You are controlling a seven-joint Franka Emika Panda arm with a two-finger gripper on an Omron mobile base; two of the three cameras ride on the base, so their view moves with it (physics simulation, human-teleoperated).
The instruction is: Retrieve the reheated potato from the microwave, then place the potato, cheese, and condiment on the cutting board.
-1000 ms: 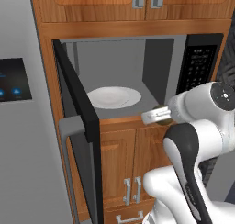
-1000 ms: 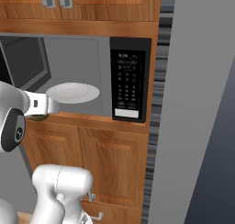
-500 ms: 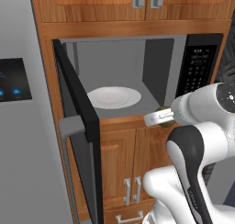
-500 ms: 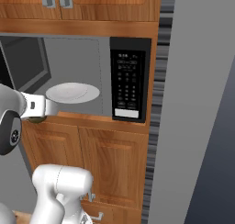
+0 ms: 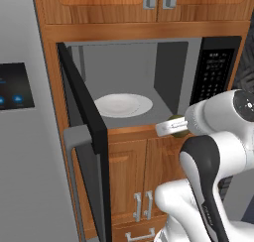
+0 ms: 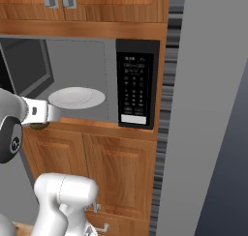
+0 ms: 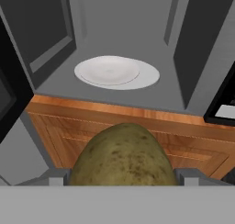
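My gripper (image 7: pixel 121 178) is shut on the potato (image 7: pixel 121 156), an olive-tan ball that bulges up between the two fingers. The hand hangs just outside the microwave (image 5: pixel 213 72), in front of its lower sill, with the gripper (image 5: pixel 171 128) pointing in and the potato (image 5: pixel 177 125) at its tip. From the other side the gripper (image 6: pixel 42 115) and the potato (image 6: pixel 38 126) sit at the left edge. The microwave (image 6: pixel 135 85) stands open. The cheese, condiment and cutting board are out of view.
A white plate (image 5: pixel 123 105) lies bare on the microwave floor (image 7: pixel 117 72). The open door (image 5: pixel 82 132) juts out to the left of my hand. Wooden cabinets (image 5: pixel 129 181) are below, a grey fridge (image 5: pixel 20 112) at the left, and a grey wall (image 6: pixel 208 109) on the right.
My hand has eased slightly back and down from the microwave opening with the potato still in it. Plate and door have not moved.
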